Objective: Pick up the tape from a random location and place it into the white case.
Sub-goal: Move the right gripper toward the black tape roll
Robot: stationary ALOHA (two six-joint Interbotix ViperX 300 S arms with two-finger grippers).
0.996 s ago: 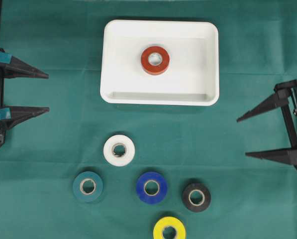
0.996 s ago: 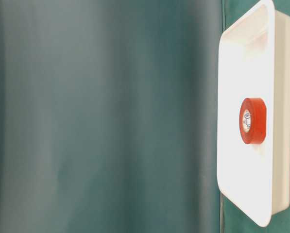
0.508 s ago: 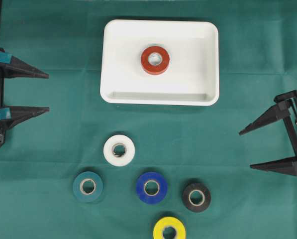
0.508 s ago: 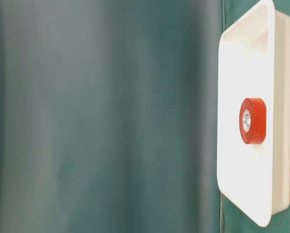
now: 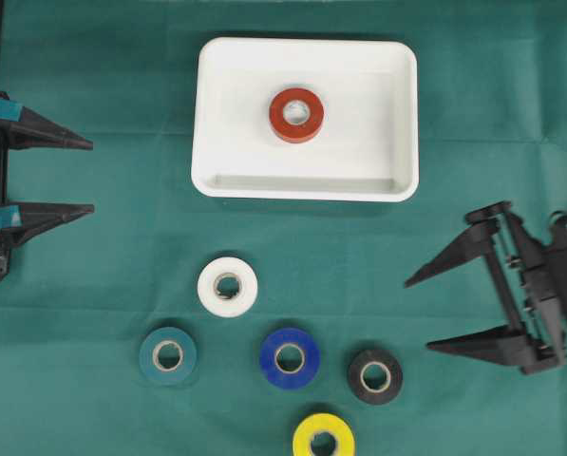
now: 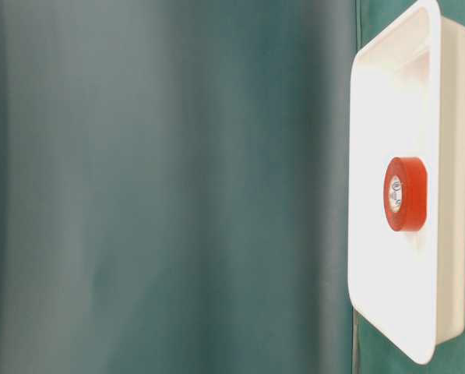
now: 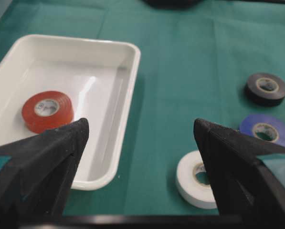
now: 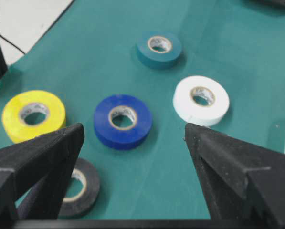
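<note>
The white case (image 5: 217,114) stands at the back middle of the green cloth with a red tape roll (image 5: 296,115) lying inside it. On the cloth in front lie a white tape roll (image 5: 228,287), a teal roll (image 5: 167,355), a blue roll (image 5: 290,358), a black roll (image 5: 374,376) and a yellow roll (image 5: 323,439). My right gripper (image 5: 418,314) is open and empty, to the right of the black roll and above the cloth. My left gripper (image 5: 91,177) is open and empty at the far left edge.
The case also shows in the left wrist view (image 7: 128,90) and the table-level view (image 6: 450,195). In the right wrist view the black roll (image 8: 82,188) lies just by the left finger, with the blue roll (image 8: 122,120) and white roll (image 8: 201,99) beyond.
My right gripper has moved left and towards the front, closer to the black roll, and has tilted. The left gripper and all tape rolls have stayed still.
</note>
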